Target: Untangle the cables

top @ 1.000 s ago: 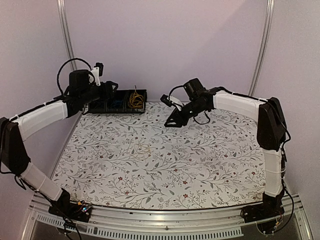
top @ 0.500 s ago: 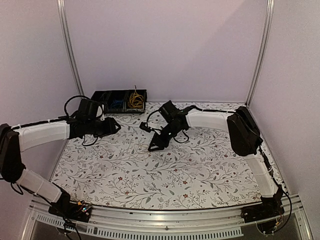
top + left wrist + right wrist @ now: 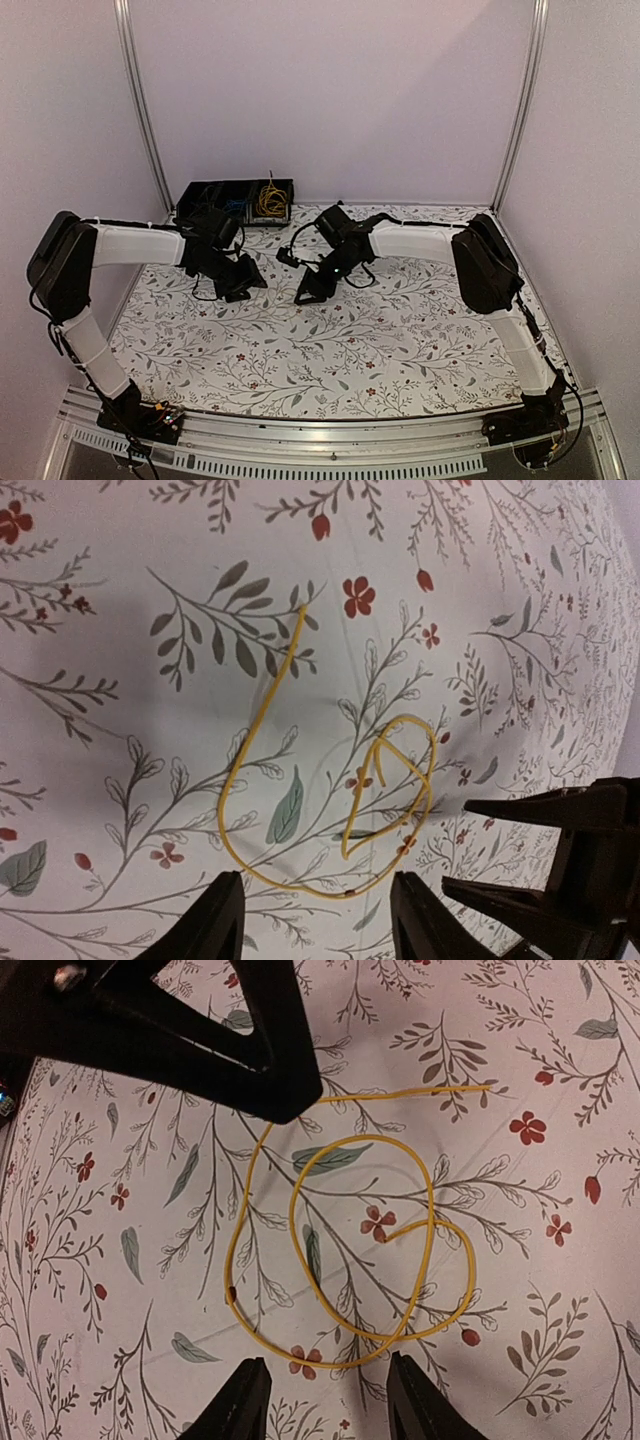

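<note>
**One yellow strand framed by two open grippers**

The table (image 3: 420, 350), covered by a floral cloth, is spanned by the left arm (image 3: 135, 243) and the right arm (image 3: 420, 240). Both are bent inward so that their tools are brought together over the far middle of the surface. At the far left edge a black tray (image 3: 195, 190) is seen, in which the remaining cables (image 3: 270, 198), yellow and blue, are kept bunched and out of the way.

The left gripper (image 3: 243, 287) and the right gripper (image 3: 305, 292) are tilted down toward each other, near but apart, probably so that a single strand can be worked from two sides. The fingers of both are held spread, and nothing is pinched between them, as is shown plainly in each wrist view.

On the cloth between them, the yellow cable (image 3: 262, 705) is laid flat in a loose coil that is crossed over itself, with one tail left running straight out. No grasp is judged to have been made yet. The crossing is likely to need drawing open from both ends.
</note>
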Robot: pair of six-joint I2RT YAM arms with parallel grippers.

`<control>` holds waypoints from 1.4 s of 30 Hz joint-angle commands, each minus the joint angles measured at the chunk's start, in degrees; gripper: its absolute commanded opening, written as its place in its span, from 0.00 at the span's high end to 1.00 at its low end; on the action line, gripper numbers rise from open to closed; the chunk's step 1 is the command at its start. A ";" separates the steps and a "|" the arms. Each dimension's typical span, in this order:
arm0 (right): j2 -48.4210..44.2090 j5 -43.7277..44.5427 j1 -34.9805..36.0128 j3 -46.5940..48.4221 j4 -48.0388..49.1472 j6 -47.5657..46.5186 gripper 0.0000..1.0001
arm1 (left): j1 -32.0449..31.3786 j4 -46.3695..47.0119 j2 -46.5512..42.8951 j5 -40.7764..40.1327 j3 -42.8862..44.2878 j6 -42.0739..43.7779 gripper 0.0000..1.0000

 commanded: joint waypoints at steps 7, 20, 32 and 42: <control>0.06 -1.17 0.28 -1.84 3.69 0.52 0.56 | -5.35 -7.41 4.11 -2.56 1.17 -15.94 0.55; -1.67 -2.48 -0.71 -0.92 1.02 2.11 0.55 | -5.19 -1.62 7.90 -12.26 2.83 -16.99 1.00; -16.74 -5.29 -2.53 -2.55 5.02 -4.84 0.44 | -6.57 10.65 -3.65 -9.64 10.12 11.14 1.00; -16.47 -5.55 -2.45 -2.73 15.14 0.27 0.37 | -7.66 10.04 -8.70 -8.00 15.58 11.07 1.00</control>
